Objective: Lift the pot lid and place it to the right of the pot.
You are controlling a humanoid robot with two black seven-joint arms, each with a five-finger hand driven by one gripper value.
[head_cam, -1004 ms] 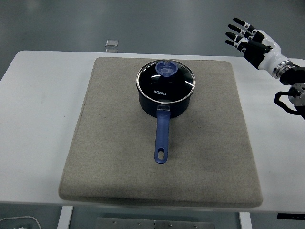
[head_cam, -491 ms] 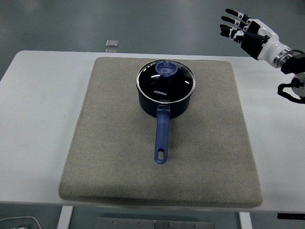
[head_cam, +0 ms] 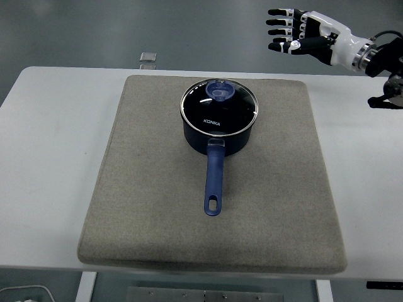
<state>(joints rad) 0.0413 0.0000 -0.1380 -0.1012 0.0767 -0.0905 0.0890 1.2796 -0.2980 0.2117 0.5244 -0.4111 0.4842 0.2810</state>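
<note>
a white desk [head_cam: 50, 157] fills most of the frame, and a grey felt mat [head_cam: 145, 214] covers its middle. just beyond the desk's far edge, at the upper left of the frame, a small pale square object [head_cam: 148, 58] lies on the floor; it is too small to tell what it is. the dark blue pot [head_cam: 217, 139] sits on the mat a little above the frame's centre, upright. its blue handle [head_cam: 214, 179] has its long axis running almost straight down the picture, pointing toward the frame's bottom edge, with the hanging slot at the lower end. the glass pot lid [head_cam: 219, 108] rests flat on the pot, its metal rim matching the pot's rim, and its blue knob [head_cam: 220, 92] stands near the lid's upper part. at the upper right of the frame the right hand [head_cam: 308, 39] hovers above and beyond the mat's far right corner, well apart from the lid. its fingers [head_cam: 280, 29] are spread and stretched out toward the left of the frame, stacked one above another, holding nothing. the black forearm runs off the right edge.
</note>
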